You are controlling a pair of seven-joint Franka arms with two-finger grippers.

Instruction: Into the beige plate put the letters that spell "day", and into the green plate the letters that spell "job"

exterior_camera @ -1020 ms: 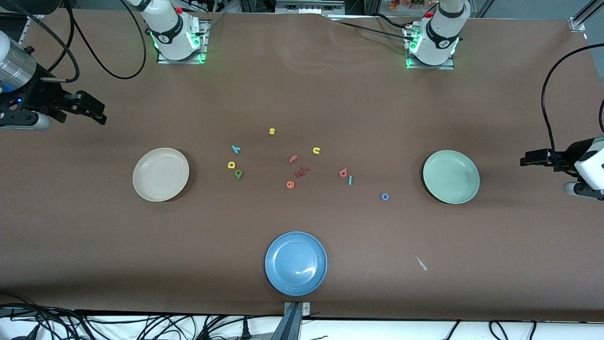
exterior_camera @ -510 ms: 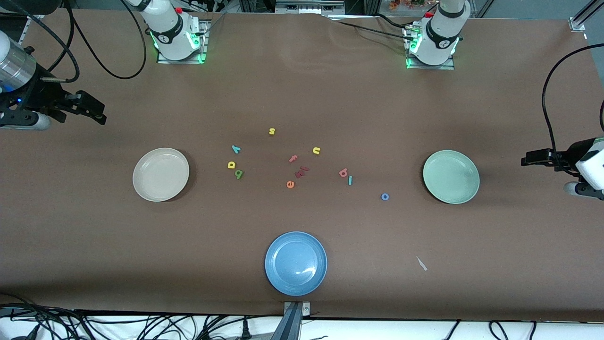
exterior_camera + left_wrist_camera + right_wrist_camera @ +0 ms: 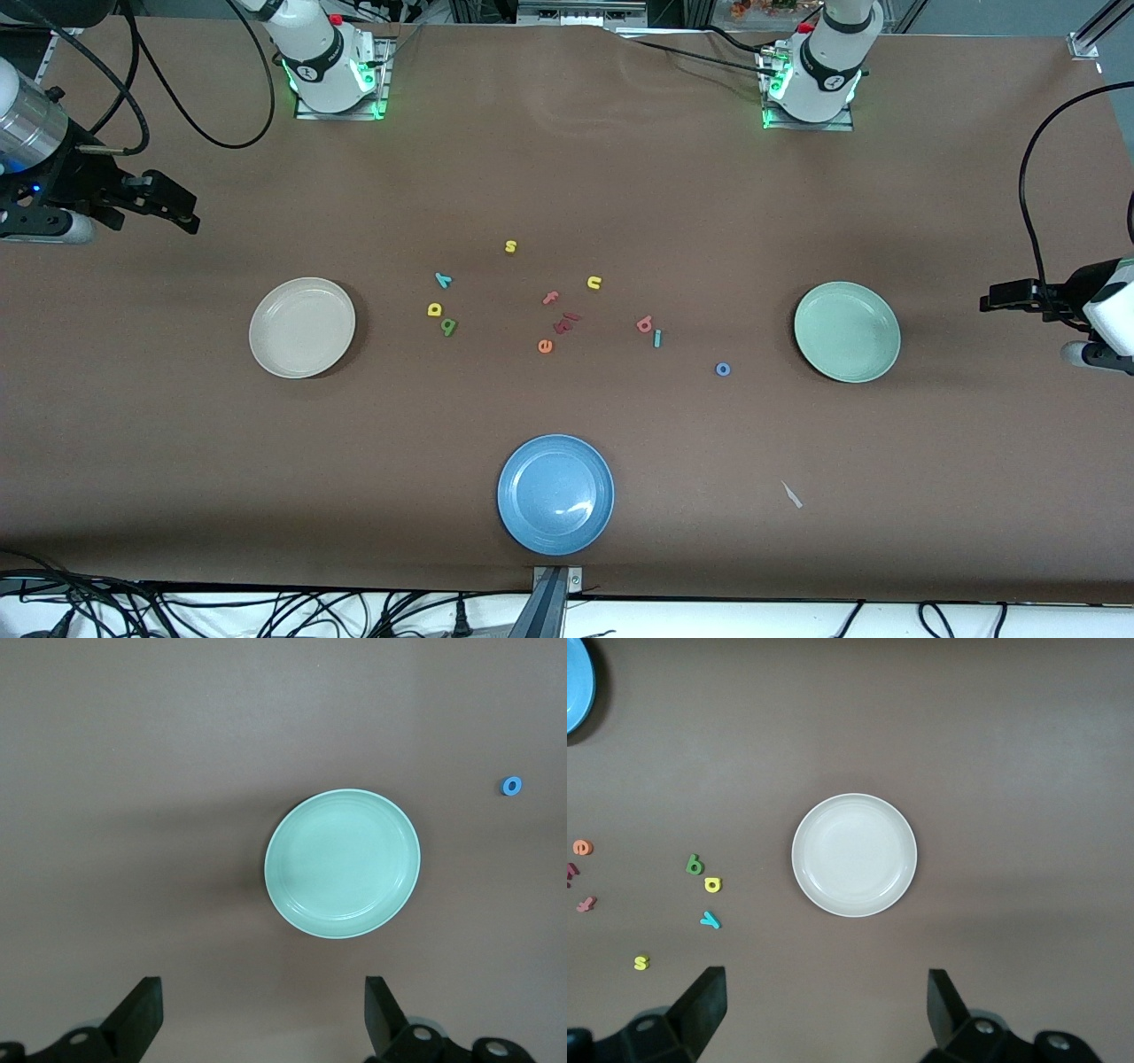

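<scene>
From my station I see both arms waiting at the two ends of the table. The right gripper [image 3: 182,213] hangs at the upper left of the front frame, over bare table, with its fingers spread wide and nothing between them. The left gripper [image 3: 990,297] hangs at the right edge of the front frame, at middle height, also spread wide and holding nothing; in its wrist view the two fingers [image 3: 142,1010] stand well apart.

The beige plate [image 3: 270,359] lies at the left of the frame centre, and the green plate [image 3: 819,363] lies at the right of centre. Both plates hold nothing. The blue plate [image 3: 518,523] lies at the lower centre.

All letters lie on the table between the beige and green plates. The teal y [image 3: 443,280], the yellow d [image 3: 434,309] and the dark green letter [image 3: 449,327] make a small group nearer the beige plate. The salmon-pink b [image 3: 645,324] and the thin teal j [image 3: 657,338] lie just beside each other, right of centre, and the blue o [image 3: 723,369] lies alone, lower and nearer the green plate.

In the middle I see the yellow s [image 3: 510,246], the yellow u [image 3: 594,283], the pink f [image 3: 550,298] and the orange e [image 3: 545,346].
</scene>
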